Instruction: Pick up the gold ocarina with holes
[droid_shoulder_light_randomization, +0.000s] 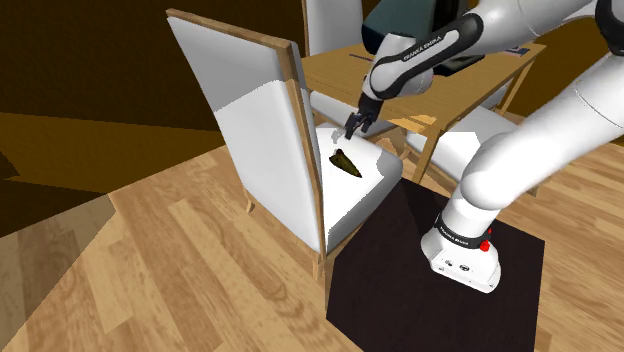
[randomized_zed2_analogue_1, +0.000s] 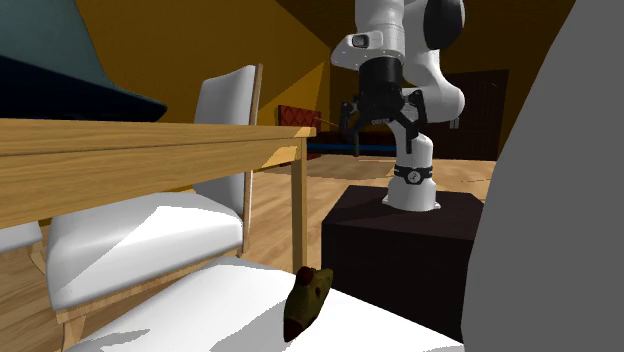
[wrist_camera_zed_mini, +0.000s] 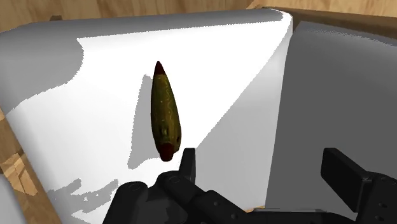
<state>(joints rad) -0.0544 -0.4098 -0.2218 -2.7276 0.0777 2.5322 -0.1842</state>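
The ocarina (droid_shoulder_light_randomization: 345, 163) is a dark olive-gold, tapered piece with red tips. It lies flat on the white seat (droid_shoulder_light_randomization: 365, 195) of a wooden chair. In the second exterior view the ocarina (randomized_zed2_analogue_1: 307, 300) rests near the seat's edge. My gripper (droid_shoulder_light_randomization: 357, 125) hangs well above the seat, off to the ocarina's side and clear of it. Its fingers stand apart, and the gripper (randomized_zed2_analogue_1: 382, 135) holds nothing. Along the hand, the ocarina (wrist_camera_zed_mini: 164, 111) lies well beyond one fingertip (wrist_camera_zed_mini: 188, 162), off to the side of the gripper (wrist_camera_zed_mini: 264, 168).
The chair's tall white backrest (droid_shoulder_light_randomization: 265, 140) rises beside the ocarina on the shoulder view's left. A wooden table (droid_shoulder_light_randomization: 400, 75) with a teal object (droid_shoulder_light_randomization: 400, 20) stands just behind. More white chairs (randomized_zed2_analogue_1: 150, 235) ring the table. My dark stand (droid_shoulder_light_randomization: 440, 270) sits on wood flooring.
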